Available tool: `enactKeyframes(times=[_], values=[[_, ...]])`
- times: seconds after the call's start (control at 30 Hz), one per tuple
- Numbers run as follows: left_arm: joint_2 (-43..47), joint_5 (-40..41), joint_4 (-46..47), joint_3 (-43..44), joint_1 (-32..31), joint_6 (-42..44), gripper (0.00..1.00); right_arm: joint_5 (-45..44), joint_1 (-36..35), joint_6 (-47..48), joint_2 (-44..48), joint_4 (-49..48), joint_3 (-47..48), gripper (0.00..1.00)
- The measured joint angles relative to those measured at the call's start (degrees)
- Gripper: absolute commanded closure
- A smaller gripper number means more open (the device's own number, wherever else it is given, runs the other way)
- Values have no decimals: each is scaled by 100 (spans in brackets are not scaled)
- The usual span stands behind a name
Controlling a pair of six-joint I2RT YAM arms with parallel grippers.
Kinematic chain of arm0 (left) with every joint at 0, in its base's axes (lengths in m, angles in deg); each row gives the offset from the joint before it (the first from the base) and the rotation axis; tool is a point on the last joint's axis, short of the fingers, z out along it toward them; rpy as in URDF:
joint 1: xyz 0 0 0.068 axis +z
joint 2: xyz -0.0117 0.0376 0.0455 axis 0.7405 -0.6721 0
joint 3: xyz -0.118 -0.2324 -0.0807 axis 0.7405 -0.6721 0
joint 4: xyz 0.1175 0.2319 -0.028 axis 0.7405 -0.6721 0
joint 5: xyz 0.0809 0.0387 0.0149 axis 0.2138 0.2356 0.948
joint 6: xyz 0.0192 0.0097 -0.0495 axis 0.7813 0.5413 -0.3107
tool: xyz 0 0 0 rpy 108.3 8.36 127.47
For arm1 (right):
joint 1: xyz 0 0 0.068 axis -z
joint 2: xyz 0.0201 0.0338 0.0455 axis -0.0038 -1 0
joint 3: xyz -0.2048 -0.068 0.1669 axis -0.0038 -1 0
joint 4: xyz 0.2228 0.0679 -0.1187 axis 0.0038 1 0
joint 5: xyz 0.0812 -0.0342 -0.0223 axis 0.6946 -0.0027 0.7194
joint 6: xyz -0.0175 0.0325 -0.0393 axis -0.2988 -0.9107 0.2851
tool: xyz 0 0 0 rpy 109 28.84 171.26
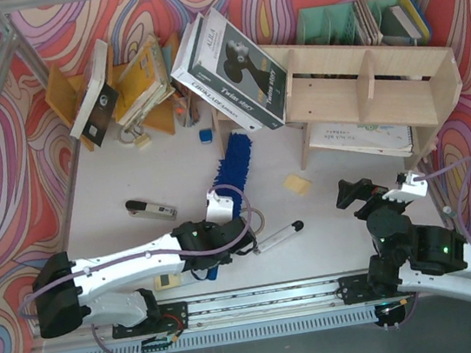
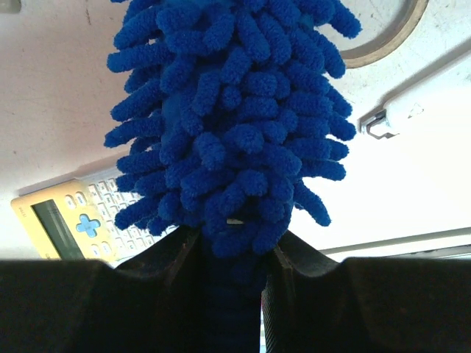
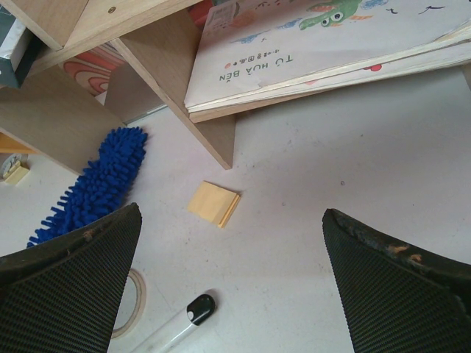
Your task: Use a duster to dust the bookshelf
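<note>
The blue fluffy duster is held above the white table, its head pointing at the left end of the plywood bookshelf. My left gripper is shut on the duster's handle end. In the left wrist view the duster fills the middle, and the left gripper has its jaws closed on its base. My right gripper is open and empty in front of the shelf. In the right wrist view the right gripper hangs over bare table, with the duster at the left and the bookshelf above.
A sticky-note pad, a marker pen, a tape ring, a stapler and a calculator lie on the table. A black-and-white box leans on the shelf's left end. A flat book lies on the lower tier.
</note>
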Motion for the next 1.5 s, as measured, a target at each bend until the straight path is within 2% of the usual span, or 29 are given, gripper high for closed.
enactKeyframes(times=[0.17, 0.4, 0.5, 0.63, 0.9, 1.0, 1.17, 1.5], values=[[297, 160, -212, 275, 15, 155, 100, 0, 0, 0, 0, 0, 0, 1], [2013, 715, -33, 463, 7, 682, 100, 0, 0, 0, 0, 0, 0, 1], [2406, 743, 2, 396, 7, 763, 100, 0, 0, 0, 0, 0, 0, 1], [2197, 673, 11, 188, -13, 688, 100, 0, 0, 0, 0, 0, 0, 1], [485, 221, 85, 20, 4, 55, 100, 0, 0, 0, 0, 0, 0, 1], [160, 109, 90, 20, 4, -28, 100, 0, 0, 2, 0, 0, 0, 1], [455, 245, 57, 146, 9, -2, 100, 0, 0, 2, 0, -2, 0, 1], [2124, 798, 192, 479, 7, 634, 100, 0, 0, 2, 7, 0, 0, 1]])
